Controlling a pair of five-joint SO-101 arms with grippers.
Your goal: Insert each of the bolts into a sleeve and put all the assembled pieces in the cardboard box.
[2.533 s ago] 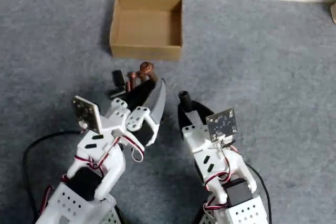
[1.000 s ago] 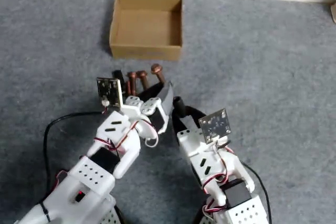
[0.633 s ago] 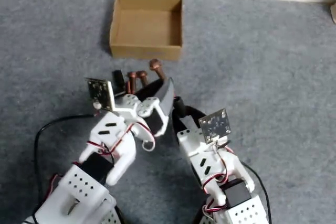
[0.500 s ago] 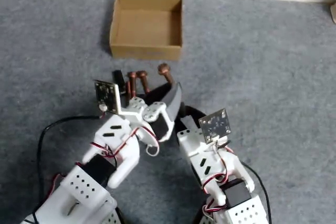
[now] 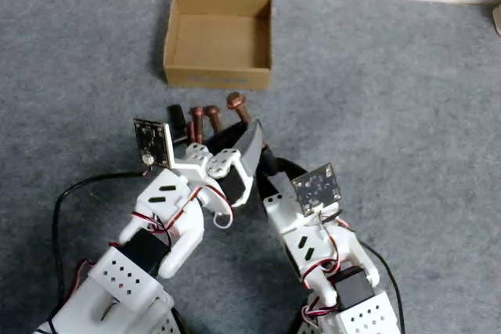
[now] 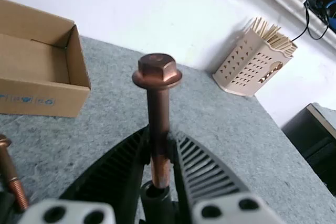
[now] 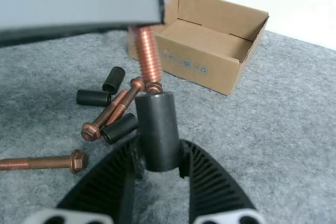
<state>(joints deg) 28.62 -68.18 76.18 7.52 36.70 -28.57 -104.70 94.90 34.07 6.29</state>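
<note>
My left gripper (image 6: pixel 158 141) (image 5: pixel 246 137) is shut on a copper bolt (image 6: pixel 157 108) (image 5: pixel 236 102), held with its hex head up. Directly under the bolt's tip stands a black sleeve (image 7: pixel 156 129) (image 6: pixel 153 192), upright in my right gripper (image 7: pixel 157 153) (image 5: pixel 267 165), which is shut on it. The bolt's threaded shaft (image 7: pixel 146 53) meets the sleeve's far top rim; whether it has entered I cannot tell. The open cardboard box (image 5: pixel 219 35) (image 7: pixel 210 30) sits beyond both grippers and looks bare inside.
Loose sleeves (image 7: pixel 113 80) (image 7: pixel 93 97) (image 7: pixel 119 128) and loose bolts (image 7: pixel 113 113) (image 7: pixel 42 162) lie on the grey carpet between the grippers and the box. A beige perforated holder of sticks (image 6: pixel 253 51) stands by the wall.
The left arm lowered the bolt it already held toward the right gripper's sleeve. In the last half second the bolt's head shifted slightly left.
</note>
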